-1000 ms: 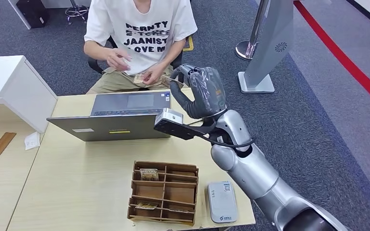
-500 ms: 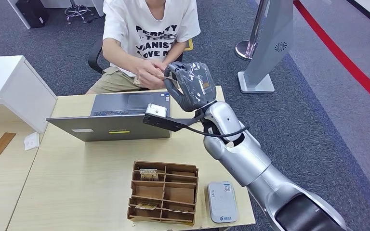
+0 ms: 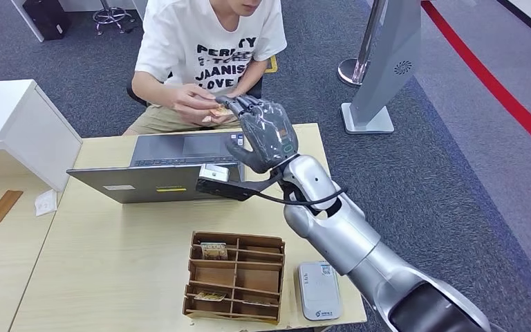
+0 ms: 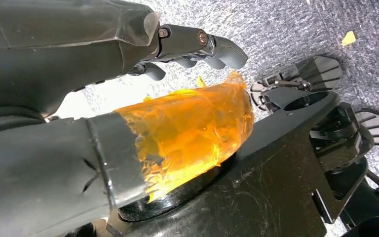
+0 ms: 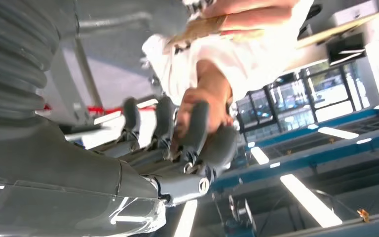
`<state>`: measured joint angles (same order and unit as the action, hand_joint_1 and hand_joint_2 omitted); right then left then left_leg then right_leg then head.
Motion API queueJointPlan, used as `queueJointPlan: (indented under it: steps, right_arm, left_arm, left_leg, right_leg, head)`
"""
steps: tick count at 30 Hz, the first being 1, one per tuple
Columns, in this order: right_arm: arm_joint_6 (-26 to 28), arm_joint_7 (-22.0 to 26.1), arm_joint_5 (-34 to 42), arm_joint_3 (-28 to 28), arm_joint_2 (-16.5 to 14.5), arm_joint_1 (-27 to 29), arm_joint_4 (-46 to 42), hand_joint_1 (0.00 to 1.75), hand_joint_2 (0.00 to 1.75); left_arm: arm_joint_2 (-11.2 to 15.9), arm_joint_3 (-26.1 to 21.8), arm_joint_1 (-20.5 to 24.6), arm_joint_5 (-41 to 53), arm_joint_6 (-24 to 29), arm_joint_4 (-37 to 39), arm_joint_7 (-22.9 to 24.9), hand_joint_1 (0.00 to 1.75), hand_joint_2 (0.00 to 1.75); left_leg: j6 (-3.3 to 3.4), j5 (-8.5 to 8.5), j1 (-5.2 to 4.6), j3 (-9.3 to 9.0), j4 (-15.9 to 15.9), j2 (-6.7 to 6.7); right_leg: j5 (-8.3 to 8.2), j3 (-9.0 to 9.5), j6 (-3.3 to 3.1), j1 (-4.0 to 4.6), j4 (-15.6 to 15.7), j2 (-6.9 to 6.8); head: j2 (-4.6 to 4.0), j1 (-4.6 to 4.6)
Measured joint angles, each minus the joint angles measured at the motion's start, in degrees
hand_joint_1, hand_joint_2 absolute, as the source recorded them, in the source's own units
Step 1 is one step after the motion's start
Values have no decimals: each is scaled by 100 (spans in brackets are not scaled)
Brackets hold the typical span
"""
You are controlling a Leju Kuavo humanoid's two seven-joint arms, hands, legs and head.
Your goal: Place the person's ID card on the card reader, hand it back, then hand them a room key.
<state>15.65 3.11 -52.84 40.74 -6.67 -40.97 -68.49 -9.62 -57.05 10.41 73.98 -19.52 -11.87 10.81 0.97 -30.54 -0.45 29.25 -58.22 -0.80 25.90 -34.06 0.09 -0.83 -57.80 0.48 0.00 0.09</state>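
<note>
An open laptop point(image 3: 173, 166) sits at the left of the pale surface point(image 3: 104, 263). Behind it a seated person point(image 3: 211, 48) holds a small tan card point(image 3: 220, 111) in both hands, just beside the fingertips point(image 3: 238, 104) of the raised right hand point(image 3: 263, 131), whose fingers are spread and hold nothing. A brown divided box point(image 3: 235, 277) stands near the front edge, the grey card reader point(image 3: 318, 289) just right of it. The left hand point(image 4: 128, 54) hangs with fingers loosely apart, holding nothing.

The right hand point(image 3: 263, 131) is raised on its outstretched arm, fingers point(image 5: 197, 128) extended and empty.
</note>
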Motion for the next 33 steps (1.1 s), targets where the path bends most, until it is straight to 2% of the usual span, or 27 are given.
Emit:
queueJointPlan:
  steps: [11,13,15,18,21,24,29,33]
  right_arm:
    - [711,694,1522,-253,-55,1250,-1298,0,175]
    - [553,785,2188,-321,-55,1524,-1615,0,87]
    - [130,892,3385,-401,-51,1868,-1987,0,0]
    - [-658,1018,5059,-494,-1,2375,-2474,0,0]
    - [-1473,1035,6109,-527,119,2696,-2794,0,0]
    - [-2562,1080,6997,-528,312,2909,-2979,0,0]
    - [-4023,1289,7663,-520,593,3204,-3134,0,0]
    - [-4596,1392,7818,-486,778,3363,-3153,0,0]
  left_arm:
    - [-5,-26,-141,-251,166,0,-108,0,0]
    - [-4,-55,-189,-349,196,0,-160,0,0]
    - [1,-136,-258,-500,243,0,-234,0,0]
    - [16,-280,-381,-660,286,0,-332,0,0]
    - [33,-374,-458,-710,288,0,-363,0,0]
    - [45,-438,-480,-714,275,0,-365,0,0]
    - [67,-467,-488,-715,241,0,-380,0,0]
    - [76,-495,-488,-717,237,0,-413,0,0]
  left_leg:
    - [0,-3,0,5,1,0]
    - [0,-4,0,5,1,0]
    - [0,-4,0,6,1,0]
    - [1,-5,0,8,2,0]
    - [1,-5,-1,10,2,0]
    - [1,-5,-1,10,2,0]
    - [1,-5,-1,9,2,1]
    - [1,-5,-1,10,2,1]
  right_leg:
    - [3,-5,3,0,2,0]
    - [4,-5,3,0,3,0]
    - [5,-5,3,0,4,0]
    - [5,-9,4,0,5,1]
    - [5,-11,4,0,5,0]
    - [5,-10,4,0,5,-1]
    - [4,-9,4,0,5,-1]
    - [4,-9,4,0,5,-1]
  head:
    - [0,1]
    - [0,-1]
    - [0,-1]
    - [0,-1]
    - [0,0]
    - [0,-1]
    - [0,-1]
    - [0,-1]
